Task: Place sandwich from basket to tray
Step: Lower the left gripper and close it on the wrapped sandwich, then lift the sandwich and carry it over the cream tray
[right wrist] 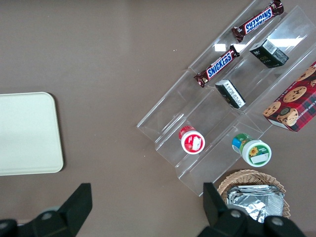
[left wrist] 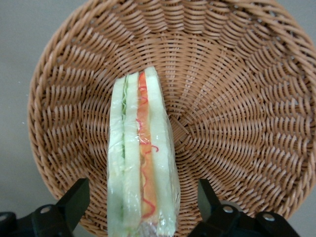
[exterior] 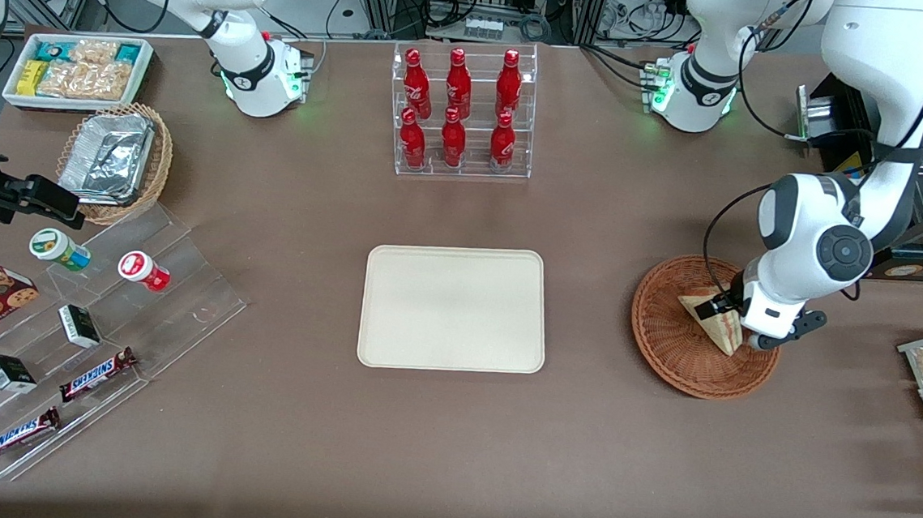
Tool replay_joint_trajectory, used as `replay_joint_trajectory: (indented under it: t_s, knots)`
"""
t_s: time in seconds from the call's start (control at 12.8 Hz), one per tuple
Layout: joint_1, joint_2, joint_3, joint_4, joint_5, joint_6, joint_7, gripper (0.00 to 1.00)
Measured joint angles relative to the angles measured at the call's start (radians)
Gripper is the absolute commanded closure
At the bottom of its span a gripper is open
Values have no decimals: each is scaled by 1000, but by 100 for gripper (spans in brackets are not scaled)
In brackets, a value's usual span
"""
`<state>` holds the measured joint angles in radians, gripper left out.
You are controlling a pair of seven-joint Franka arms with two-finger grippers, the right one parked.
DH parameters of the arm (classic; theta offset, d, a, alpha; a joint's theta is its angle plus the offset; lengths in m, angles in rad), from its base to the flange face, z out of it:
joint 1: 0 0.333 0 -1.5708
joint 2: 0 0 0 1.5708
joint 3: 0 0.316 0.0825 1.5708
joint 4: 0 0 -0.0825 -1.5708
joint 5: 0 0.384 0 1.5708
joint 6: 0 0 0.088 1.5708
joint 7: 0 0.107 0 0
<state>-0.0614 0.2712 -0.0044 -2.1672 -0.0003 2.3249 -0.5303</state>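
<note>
ok, your gripper (left wrist: 140,207) is down in the basket (exterior: 670,351) with fingers (left wrist: 74,202) spread wide, straddling the sandwich (left wrist: 143,158) without touching it. sandwich stands on edge inside the basket, at 3 o'clock from the tray (exterior: 453,308).

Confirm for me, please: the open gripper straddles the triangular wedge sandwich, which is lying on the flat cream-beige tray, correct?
Not quite. The triangular wedge sandwich is in the round reddish-brown wicker basket, not on the flat cream-beige tray, which holds nothing. The left wrist view shows it. The rest holds: the open gripper straddles the sandwich.
</note>
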Motion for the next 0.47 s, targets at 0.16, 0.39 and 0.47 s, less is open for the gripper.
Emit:
replay_joint_trajectory:
  t_s: [0.16,0.39,0.47]
  knots:
    - [-2,7,0,0,0,0,-30,100]
    - [-2,8,-4,0,0,-1,-35,100]
    - [-2,8,-9,0,0,-1,-35,100]
